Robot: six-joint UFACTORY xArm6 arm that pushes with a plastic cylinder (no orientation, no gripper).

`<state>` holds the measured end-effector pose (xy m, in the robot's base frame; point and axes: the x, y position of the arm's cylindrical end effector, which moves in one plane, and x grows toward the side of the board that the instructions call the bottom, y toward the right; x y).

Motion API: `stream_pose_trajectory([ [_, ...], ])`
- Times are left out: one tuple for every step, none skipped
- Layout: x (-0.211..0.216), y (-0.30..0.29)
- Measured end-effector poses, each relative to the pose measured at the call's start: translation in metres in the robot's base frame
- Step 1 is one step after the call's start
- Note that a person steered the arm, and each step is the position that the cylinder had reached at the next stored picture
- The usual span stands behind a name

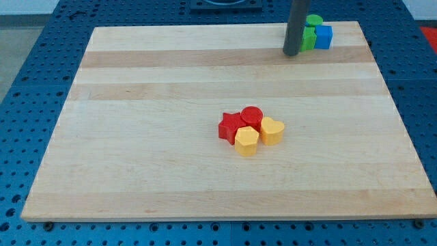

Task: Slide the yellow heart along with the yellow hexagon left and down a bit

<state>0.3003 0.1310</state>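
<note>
The yellow heart (272, 130) is touched by the yellow hexagon (246, 141) and the red circle (251, 117), with the red star (230, 126) close by. My tip (291, 53) is moving low at the board; no hand is fitted. The red blocks could be dragged along.

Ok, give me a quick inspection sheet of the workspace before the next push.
Surface: wooden board, flat, lying on a blue perforated table.
Job's things: yellow heart and yellow hexagon side by side near the board's middle, packed against a red star and red cylinder.
Clutter: green blocks and blue cube at the view's top right.
Tool: my tip beside the green blocks, far from the yellow pair.
Cables: nothing seen.
Surroundings: nothing seen beyond the table.
</note>
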Motion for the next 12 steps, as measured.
stream_pose_trajectory([
  [0.042,0.0],
  [0.089,-0.007],
  [0.122,-0.012],
  [0.15,-0.014],
  [0.165,-0.019],
  [0.166,-0.032],
  [0.179,-0.04],
  [0.187,-0.049],
  [0.194,-0.062],
  [0.203,-0.071],
  [0.205,-0.077],
  [0.204,-0.082],
])
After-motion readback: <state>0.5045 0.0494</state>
